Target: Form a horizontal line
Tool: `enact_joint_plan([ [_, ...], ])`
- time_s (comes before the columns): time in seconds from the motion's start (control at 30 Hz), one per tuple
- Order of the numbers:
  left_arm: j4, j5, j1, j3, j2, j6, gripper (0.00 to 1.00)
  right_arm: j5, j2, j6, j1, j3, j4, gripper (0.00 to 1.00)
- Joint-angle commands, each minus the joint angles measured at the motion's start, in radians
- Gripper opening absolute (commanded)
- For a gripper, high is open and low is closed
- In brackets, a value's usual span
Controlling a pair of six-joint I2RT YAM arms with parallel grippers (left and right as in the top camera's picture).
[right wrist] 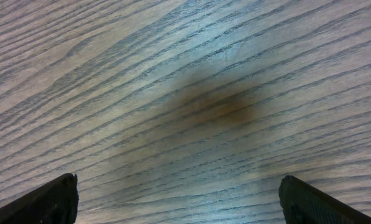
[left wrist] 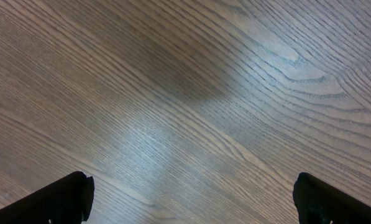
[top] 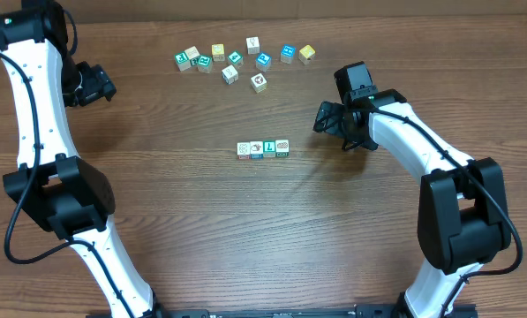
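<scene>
Many scattered cubes (top: 235,57) lie beyond the horizontal line (top: 263,149), well apart.

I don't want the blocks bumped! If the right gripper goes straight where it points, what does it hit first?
Probably just the table: ahead of the right gripper its camera shows only wood, though depth is unclear.

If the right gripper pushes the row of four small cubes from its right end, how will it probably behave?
The row of four cubes would probably buckle, not slide as one: the cubes look separate, only set edge to edge. Flat-faced, they seem unlikely to roll. Small, they probably slide easily on the wooden table.
</scene>
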Motion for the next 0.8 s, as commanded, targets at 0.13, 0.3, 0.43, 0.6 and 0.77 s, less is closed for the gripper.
enact_joint_plan([
  [0.13,-0.002,-0.009,-0.013,-0.005,-0.001,-0.014,1.00,0.010,-0.031,-0.003,-0.002,-0.004,0.001,1.00],
  [0.3,-0.002,-0.009,-0.013,-0.005,-0.001,-0.014,0.99,-0.002,-0.031,-0.003,-0.002,-0.005,-0.009,1.00],
  [0.43,-0.002,-0.009,-0.013,-0.005,-0.001,-0.014,1.00,-0.005,-0.052,-0.003,0.006,-0.005,-0.016,1.00],
  [0.6,-0.002,-0.009,-0.013,-0.005,-0.001,-0.014,1.00,-0.009,-0.127,-0.094,0.023,-0.005,-0.014,1.00],
  [0.77,-0.002,-0.009,-0.013,-0.005,-0.001,-0.014,1.00,-0.013,-0.234,-0.214,0.024,-0.005,-0.013,1.00],
])
